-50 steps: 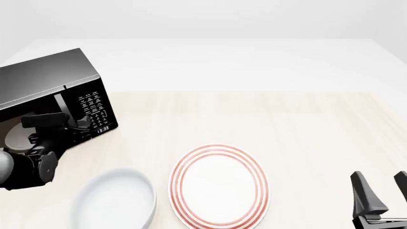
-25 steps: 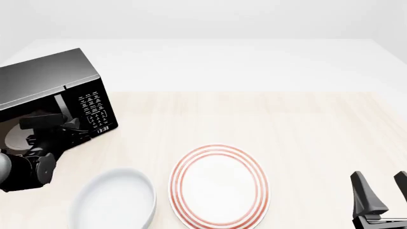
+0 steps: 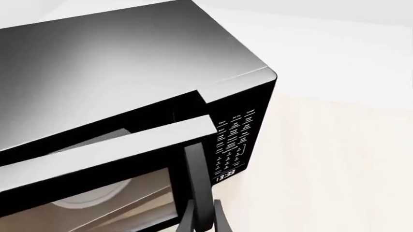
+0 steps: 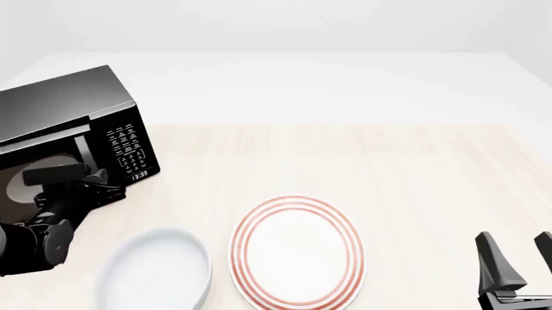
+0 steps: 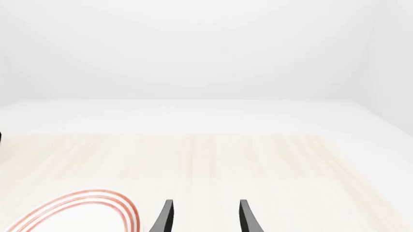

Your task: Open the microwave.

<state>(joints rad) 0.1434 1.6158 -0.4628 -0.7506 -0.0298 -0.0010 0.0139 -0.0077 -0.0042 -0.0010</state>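
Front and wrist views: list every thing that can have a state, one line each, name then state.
microwave: door ajar, swung out a little from the body on the handle side.
handle: upright bar, gripped by the left gripper.
left gripper: shut on the handle.
right gripper: open, holding nothing.
striped plate: flat on the table, empty.
white bowl: upright, empty.

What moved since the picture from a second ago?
The left gripper pulled back toward the robot's side, clamped on the handle, swinging the door of the microwave further open. The right gripper, bowl and striped plate stayed put.
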